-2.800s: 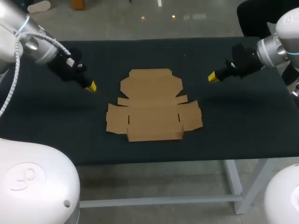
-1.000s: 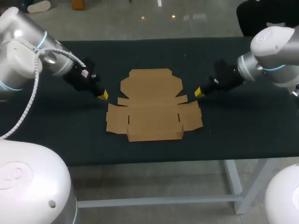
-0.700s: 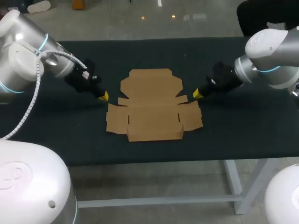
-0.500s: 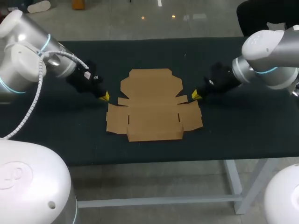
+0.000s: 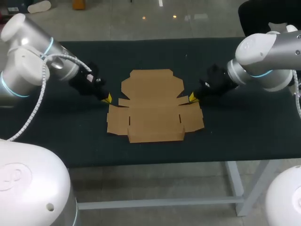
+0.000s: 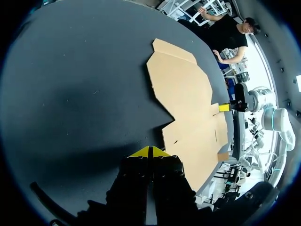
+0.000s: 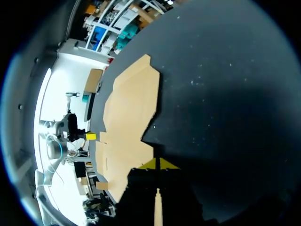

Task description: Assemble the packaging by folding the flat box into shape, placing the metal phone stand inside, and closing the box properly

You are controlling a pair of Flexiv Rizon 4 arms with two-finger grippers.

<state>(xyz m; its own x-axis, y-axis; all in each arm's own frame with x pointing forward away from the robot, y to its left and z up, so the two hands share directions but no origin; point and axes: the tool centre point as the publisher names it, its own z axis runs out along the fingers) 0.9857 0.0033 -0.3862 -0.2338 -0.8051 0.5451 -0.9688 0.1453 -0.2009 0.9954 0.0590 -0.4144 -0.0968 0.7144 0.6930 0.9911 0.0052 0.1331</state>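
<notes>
A flat brown cardboard box blank [image 5: 154,104] lies unfolded in the middle of the dark table. My left gripper [image 5: 107,98] is shut and empty, its yellow tips just off the blank's left edge. My right gripper [image 5: 192,97] is shut and empty too, its tips at the blank's right flap. In the left wrist view the shut tips [image 6: 150,151] point at the blank [image 6: 188,103], with my other arm's yellow tip [image 6: 224,107] on the far side. The right wrist view shows the shut tips [image 7: 158,163] beside the blank [image 7: 129,117]. No metal phone stand is in view.
The dark table [image 5: 70,136] spreads out on all sides of the blank, with its front edge [image 5: 155,162] near the blank's lower flaps. Nothing else lies on it.
Both arms have come inward toward the blank, the left from the far left, the right from the far right, and their shut tips now sit at its side edges.
</notes>
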